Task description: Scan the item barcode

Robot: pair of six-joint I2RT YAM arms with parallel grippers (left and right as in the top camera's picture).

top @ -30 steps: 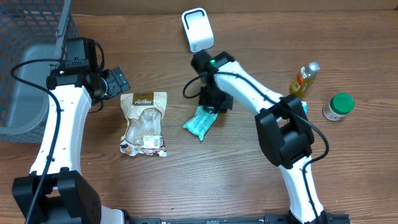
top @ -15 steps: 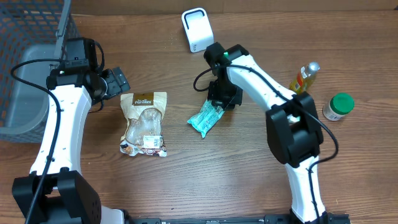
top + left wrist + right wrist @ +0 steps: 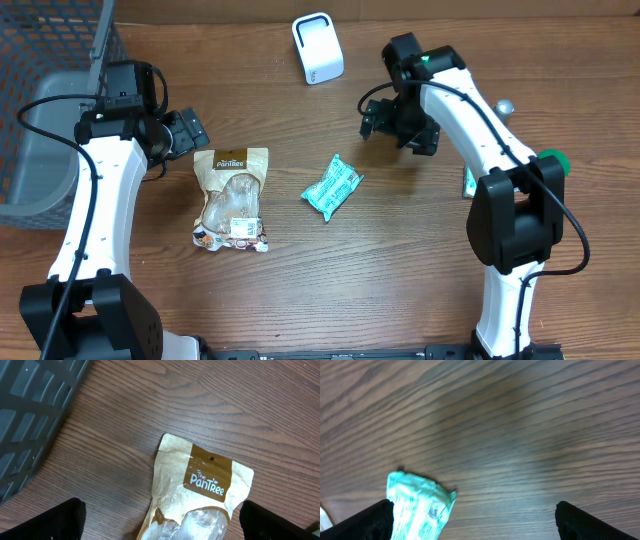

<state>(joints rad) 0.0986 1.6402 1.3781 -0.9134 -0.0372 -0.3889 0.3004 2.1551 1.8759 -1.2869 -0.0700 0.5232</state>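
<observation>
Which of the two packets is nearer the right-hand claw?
The small teal packet, lying just left of the right gripper; the larger brown Pantree pouch lies much farther left.

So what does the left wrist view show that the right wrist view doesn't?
Only the left wrist view shows the tan PanTree pouch and the edge of a dark mesh basket. Only the right wrist view shows the teal packet. Both show the wooden table and that arm's own gripper standing open with nothing held: the left gripper and the right gripper.
</observation>
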